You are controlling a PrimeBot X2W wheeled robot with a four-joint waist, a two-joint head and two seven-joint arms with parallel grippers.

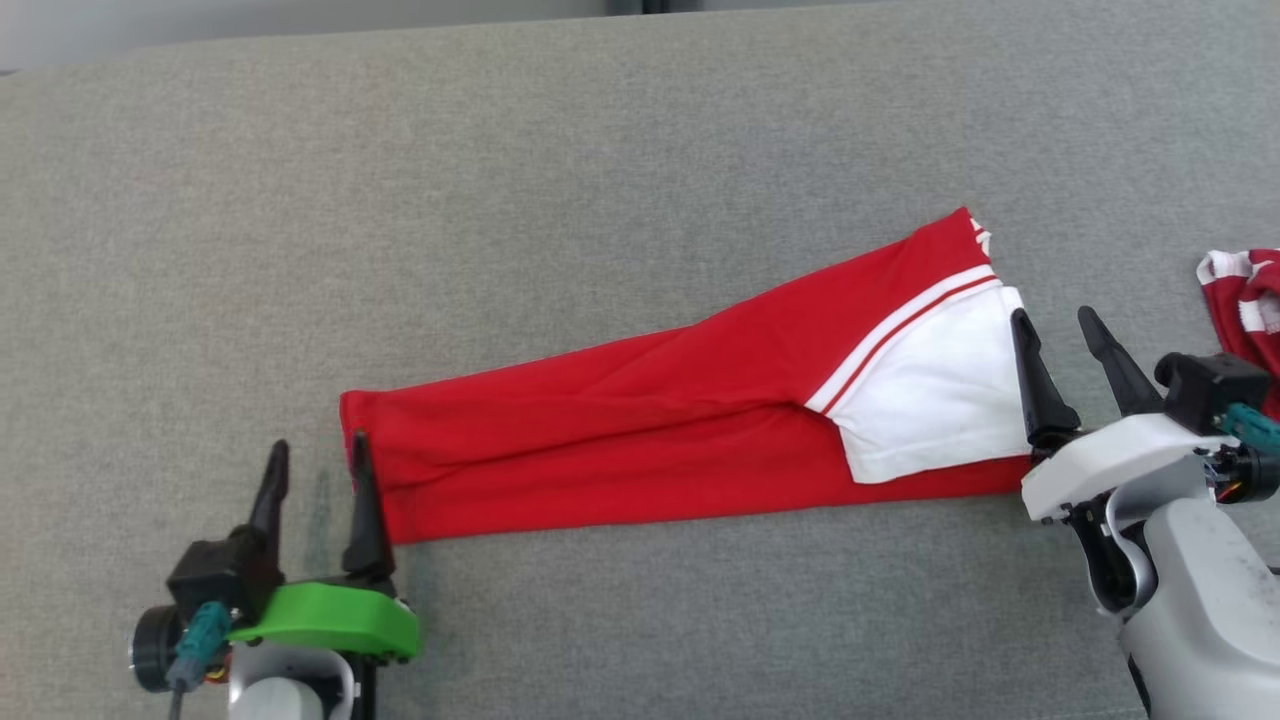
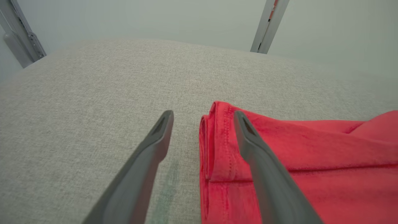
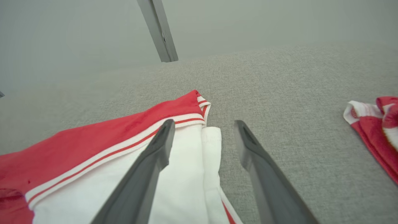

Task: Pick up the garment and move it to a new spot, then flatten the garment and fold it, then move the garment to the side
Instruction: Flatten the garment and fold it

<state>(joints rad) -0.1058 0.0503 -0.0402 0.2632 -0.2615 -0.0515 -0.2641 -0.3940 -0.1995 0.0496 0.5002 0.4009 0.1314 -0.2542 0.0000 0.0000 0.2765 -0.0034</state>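
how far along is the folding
Done: the garment lies flat, folded into a long strip. In hand: nothing; the left gripper and right gripper stand open at its two ends. Left: probably another fold, then moving it aside.

red garment [image 1: 620, 440] with white striped panel; grey cloth surface [image 1: 500, 200].

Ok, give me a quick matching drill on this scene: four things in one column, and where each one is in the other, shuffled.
Things:
1. left gripper
2. right gripper
3. garment
4. second cloth

Places:
A. open at the garment's white end
B. bunched at the head view's right edge
C. open at the garment's red end
D. lying long across the middle of the grey surface

Pairs: 1-C, 2-A, 3-D, 4-B
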